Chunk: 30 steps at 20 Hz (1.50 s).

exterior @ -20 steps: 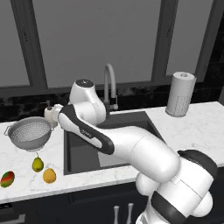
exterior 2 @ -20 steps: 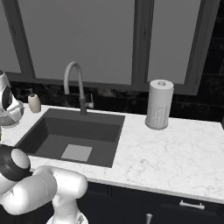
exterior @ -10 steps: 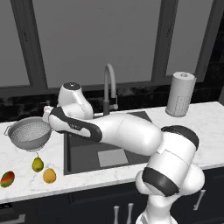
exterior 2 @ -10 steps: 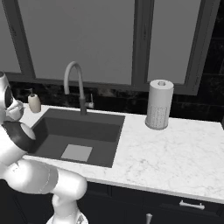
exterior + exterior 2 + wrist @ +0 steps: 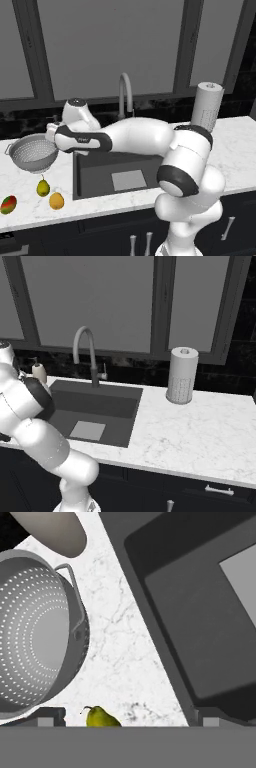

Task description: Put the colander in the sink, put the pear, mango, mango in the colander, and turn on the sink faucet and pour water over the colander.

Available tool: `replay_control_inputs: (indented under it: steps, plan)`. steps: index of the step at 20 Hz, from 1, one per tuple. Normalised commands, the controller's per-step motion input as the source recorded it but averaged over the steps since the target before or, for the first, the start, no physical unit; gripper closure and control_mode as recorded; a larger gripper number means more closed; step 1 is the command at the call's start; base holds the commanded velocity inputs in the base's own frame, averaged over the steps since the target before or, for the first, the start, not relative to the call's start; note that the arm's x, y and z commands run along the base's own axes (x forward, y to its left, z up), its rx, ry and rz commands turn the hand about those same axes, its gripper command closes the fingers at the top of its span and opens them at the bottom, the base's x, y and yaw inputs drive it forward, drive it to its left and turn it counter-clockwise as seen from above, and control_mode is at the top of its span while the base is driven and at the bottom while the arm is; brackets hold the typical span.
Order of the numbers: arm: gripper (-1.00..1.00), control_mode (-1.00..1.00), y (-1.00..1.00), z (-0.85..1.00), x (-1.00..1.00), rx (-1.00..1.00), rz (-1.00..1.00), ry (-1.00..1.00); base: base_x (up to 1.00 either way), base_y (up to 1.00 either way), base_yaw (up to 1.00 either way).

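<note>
Arm's out over the left end of the bench, going for the colander first

The fingers [image 5: 125, 718] sit wide apart with nothing between them, hanging over the strip of marble between the colander [image 5: 37, 632] and the sink [image 5: 200, 607]. The colander stands upright on the bench just left of the sink's left edge, empty, one small handle turned toward the sink. The pear [image 5: 101, 717] lies nearer the front edge, with the orange-yellow mango [image 5: 56, 200] beside it and the red-green mango [image 5: 8, 204] out by the left end. The faucet [image 5: 125, 93] is at the sink's back edge, no water showing. Looks like step one to me: next it needs to shift over the rim, drop down, and pinch it.
</note>
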Motion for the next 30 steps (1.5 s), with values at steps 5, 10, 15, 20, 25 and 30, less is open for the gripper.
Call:
replay_control_inputs:
  steps: [5, 10, 15, 20, 25, 30]
  plan:
    - [-1.0, -1.0, 0.16, -0.23, 0.23, 0.0, 0.0, 0.0, 0.0, 0.0, 0.0]
    - [-1.0, -1.0, 0.07, -0.08, 0.24, 0.0, 0.0, 0.0, 0.0, 0.0, 0.0]
    - [-1.0, -1.0, 0.1, -0.22, 0.0, 0.0, 0.0, 0.11, 0.0, 0.0, 0.0]
    - [-1.0, -1.0, 0.13, -0.2, 0.06, 0.0, 0.0, 0.06, 0.0, 0.0, 0.0]
    - [-1.0, -1.0, 0.03, -0.16, 0.09, 0.0, 0.0, 0.01, 0.0, 0.0, 0.0]
    - [-1.0, -1.0, 0.02, -0.1, 0.12, -0.01, 0.0, 0.0, 0.0, 0.0, 0.0]
